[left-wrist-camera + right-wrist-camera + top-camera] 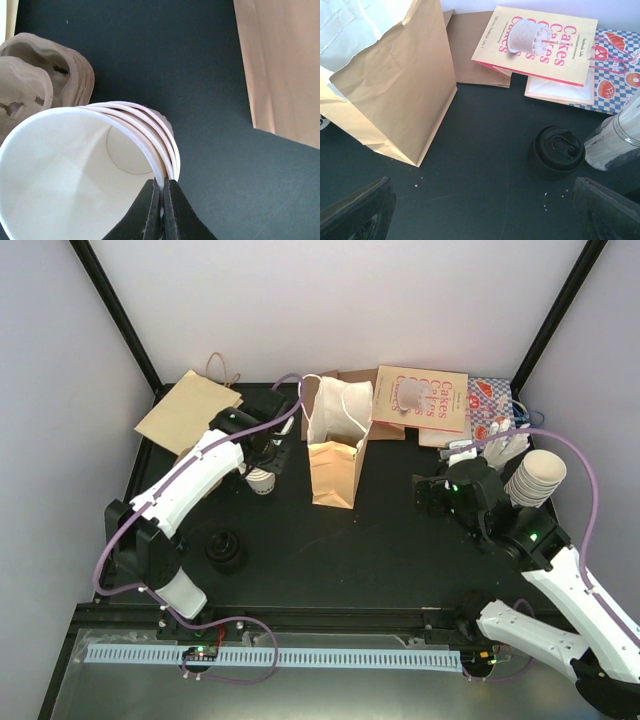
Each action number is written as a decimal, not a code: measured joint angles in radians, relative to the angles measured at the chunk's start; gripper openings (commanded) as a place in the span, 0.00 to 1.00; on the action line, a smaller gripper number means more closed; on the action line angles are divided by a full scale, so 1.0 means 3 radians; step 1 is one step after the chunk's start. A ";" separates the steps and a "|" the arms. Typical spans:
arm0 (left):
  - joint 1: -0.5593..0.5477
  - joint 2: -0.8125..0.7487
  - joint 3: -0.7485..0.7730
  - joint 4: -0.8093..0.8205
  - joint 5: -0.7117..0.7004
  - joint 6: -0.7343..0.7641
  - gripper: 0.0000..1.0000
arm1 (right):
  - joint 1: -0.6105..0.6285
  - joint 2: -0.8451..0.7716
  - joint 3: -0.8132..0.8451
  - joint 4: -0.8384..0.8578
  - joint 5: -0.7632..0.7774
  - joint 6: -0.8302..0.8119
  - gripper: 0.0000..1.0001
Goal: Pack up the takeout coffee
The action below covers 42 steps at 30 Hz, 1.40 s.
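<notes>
My left end effector [161, 184] is pressed together on the near rim of a white cup [65, 170], one finger inside the wall and one outside. That cup is the front one of a nested stack [167, 135], whose other rims show just behind it. Ahead and to the left of these fingers lies a pulp tray [45, 75], close to the cup; I cannot tell whether they touch. Ahead and to the right stands the tan bag [285, 65], with bare counter [200, 60] between it and the cup.

My right end effector [480, 205] is spread wide and grips nothing. The black lid [556, 150] sits on the counter ahead of it and a little right, clear of both fingers. Just right of the lid is a clear container of white items, only partly in view. The bag rises ahead and left. Beyond the lid a Cakes bag [545, 45] lies flat, overlapping a checked bag [615, 75].

From above, the bag stands upright between my two end effectors. A second lid [224, 548] sits near my left elbow.
</notes>
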 measured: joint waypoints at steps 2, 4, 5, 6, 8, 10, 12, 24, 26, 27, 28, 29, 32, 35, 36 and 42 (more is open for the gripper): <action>-0.0029 0.0000 0.0013 -0.0056 -0.0065 -0.0003 0.02 | 0.0000 0.0005 -0.0025 0.0017 -0.0042 0.0001 0.99; -0.0048 0.0000 0.0014 -0.0112 -0.0117 -0.0017 0.02 | 0.0000 0.0023 -0.0042 0.0025 -0.0080 0.0008 0.99; -0.0060 0.0000 0.0014 -0.0140 -0.0140 -0.0025 0.02 | 0.0000 0.0034 -0.0051 0.0033 -0.0099 0.0010 0.99; -0.0065 0.0000 0.0013 -0.0167 -0.0170 -0.0029 0.01 | 0.0000 0.0041 -0.0067 0.0042 -0.0121 0.0010 0.99; -0.0081 0.0000 0.0013 -0.0223 -0.0275 -0.0042 0.01 | 0.0000 0.0048 -0.0086 0.0041 -0.0153 0.0011 0.99; -0.0081 0.0000 0.0010 -0.0271 -0.0364 -0.0056 0.01 | 0.0000 0.0050 -0.0088 0.0043 -0.0165 0.0013 0.99; -0.0080 -0.0010 -0.0014 -0.0276 -0.0324 -0.0053 0.02 | 0.0000 0.0042 -0.0088 0.0045 -0.0167 0.0010 0.99; -0.0081 -0.0108 -0.0134 -0.0300 -0.0038 -0.0058 0.01 | 0.0000 0.0014 -0.0089 0.0060 -0.0172 0.0010 0.99; -0.0074 -0.0141 -0.0205 -0.0261 0.0067 -0.0060 0.02 | 0.0000 0.0010 -0.0089 0.0061 -0.0174 0.0010 0.99; -0.0066 -0.0160 -0.0235 -0.0247 0.0122 -0.0058 0.01 | 0.0000 0.0010 -0.0089 0.0061 -0.0177 0.0010 0.99; -0.0058 -0.0179 -0.0254 -0.0242 0.0150 -0.0061 0.01 | 0.0000 0.0010 -0.0089 0.0061 -0.0181 0.0010 0.99; -0.0058 -0.0195 -0.0257 -0.0244 0.0150 -0.0066 0.02 | 0.0000 0.0010 -0.0089 0.0060 -0.0182 0.0010 0.99; -0.0042 -0.0233 -0.0252 -0.0256 0.0094 -0.0066 0.02 | 0.0000 0.0009 -0.0089 0.0060 -0.0183 0.0010 0.99; -0.0036 -0.0233 -0.0220 -0.0312 -0.0020 -0.0085 0.02 | 0.0000 0.0009 -0.0089 0.0061 -0.0183 0.0009 0.99; -0.0036 -0.0233 -0.0215 -0.0327 -0.0046 -0.0093 0.01 | 0.0000 0.0009 -0.0089 0.0061 -0.0184 0.0009 0.99; -0.0031 -0.0230 -0.0202 -0.0329 0.0031 -0.0111 0.01 | 0.0000 0.0009 -0.0089 0.0062 -0.0209 0.0010 0.99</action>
